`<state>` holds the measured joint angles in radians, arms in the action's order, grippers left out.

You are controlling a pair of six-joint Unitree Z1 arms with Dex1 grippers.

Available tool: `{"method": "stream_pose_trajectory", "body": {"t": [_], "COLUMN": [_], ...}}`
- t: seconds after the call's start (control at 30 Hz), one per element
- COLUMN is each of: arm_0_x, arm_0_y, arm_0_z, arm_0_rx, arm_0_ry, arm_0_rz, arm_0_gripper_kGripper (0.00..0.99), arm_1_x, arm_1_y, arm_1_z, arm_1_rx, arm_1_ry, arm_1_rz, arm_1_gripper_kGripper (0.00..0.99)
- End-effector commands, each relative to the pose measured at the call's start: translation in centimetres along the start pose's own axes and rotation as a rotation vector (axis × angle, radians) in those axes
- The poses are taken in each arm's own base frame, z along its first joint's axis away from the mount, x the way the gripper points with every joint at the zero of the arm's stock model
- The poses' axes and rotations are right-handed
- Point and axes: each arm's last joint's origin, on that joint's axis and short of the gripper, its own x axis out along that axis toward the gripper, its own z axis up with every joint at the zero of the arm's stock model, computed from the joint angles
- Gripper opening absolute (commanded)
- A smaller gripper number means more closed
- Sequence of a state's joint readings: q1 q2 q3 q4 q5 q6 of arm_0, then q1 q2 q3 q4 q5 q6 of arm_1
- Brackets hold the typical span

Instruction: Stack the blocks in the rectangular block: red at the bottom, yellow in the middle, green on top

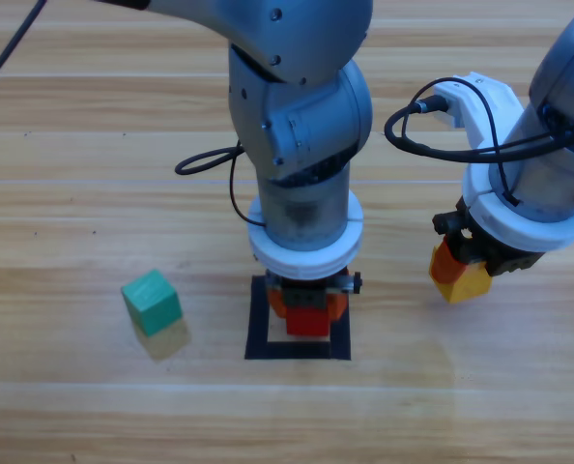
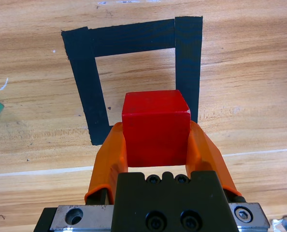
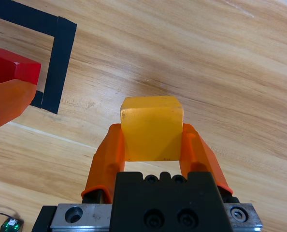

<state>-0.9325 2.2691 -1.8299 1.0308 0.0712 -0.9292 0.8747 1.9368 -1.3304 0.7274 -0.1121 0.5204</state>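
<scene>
Gripping the red cube between both orange jaws, the left gripper hangs over the rectangular block; in the left wrist view the cube sits at the near edge of the taped outline, its lower part overlapping the near side rather than centred; whether it rests on the wood yet I cannot tell. A release from here could, I judge, leave red straddling the tape or skewed, which would spoil the base for the two cubes to come; a jaw dragging on a face as it opens could also twist it. Inside the outline only bare wood shows beyond the cube; nothing else lies in it. To the right, well clear of the tape, the right gripper is clamped on the yellow cube and holds it above the table; moving in too soon risks the two arms meeting over the outline. Farther left the green cube sits alone on the wood, apart from both grippers.
</scene>
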Motion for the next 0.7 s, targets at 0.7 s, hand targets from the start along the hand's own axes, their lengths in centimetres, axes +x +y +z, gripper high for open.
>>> {"method": "stream_pose_trajectory", "body": {"t": [0.7], "arm_0_x": [4.0], "arm_0_y": [-0.3], "arm_0_z": [-0.3], "arm_0_rx": [-0.070], "arm_0_ry": [0.008], "arm_0_rz": [0.097], "arm_0_gripper_kGripper": [0.097], "arm_1_x": [0.5], "arm_1_y": [-0.6], "arm_1_z": [-0.5], "arm_1_rx": [0.000], "arm_1_ry": [0.025], "arm_1_rz": [-0.037], "arm_1_gripper_kGripper": [0.015]}}
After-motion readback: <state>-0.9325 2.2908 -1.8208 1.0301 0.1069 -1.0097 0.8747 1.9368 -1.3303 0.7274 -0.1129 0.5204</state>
